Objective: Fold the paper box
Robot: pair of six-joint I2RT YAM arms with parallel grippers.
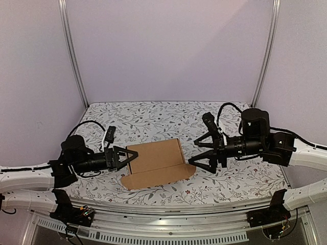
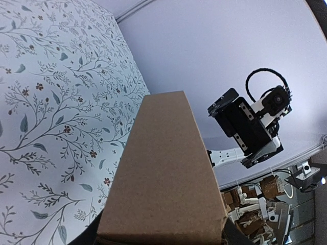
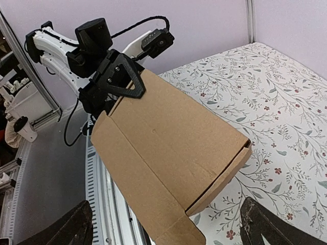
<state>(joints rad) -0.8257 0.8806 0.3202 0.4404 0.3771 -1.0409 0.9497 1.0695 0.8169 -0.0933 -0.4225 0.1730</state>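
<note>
Box [image 1: 153, 159] is held up over mid-table [image 1: 153, 117], somewhat toward the near edge. It is already looking like a shallow closed carton, with the walls up and the lid lying down over the body. A long flap [image 1: 158, 177] is sticking out flat along the box's near side, not tucked in. Judging from this, most of the folding is done and what remains is turning that flap in and seating it.

Left gripper [image 1: 127, 155] is sitting at the box's left end with its jaws parted. It is pinching the end.

Right gripper [image 1: 192, 153] is hanging just beside the right end, jaws spread wide and grasping nothing.
</note>
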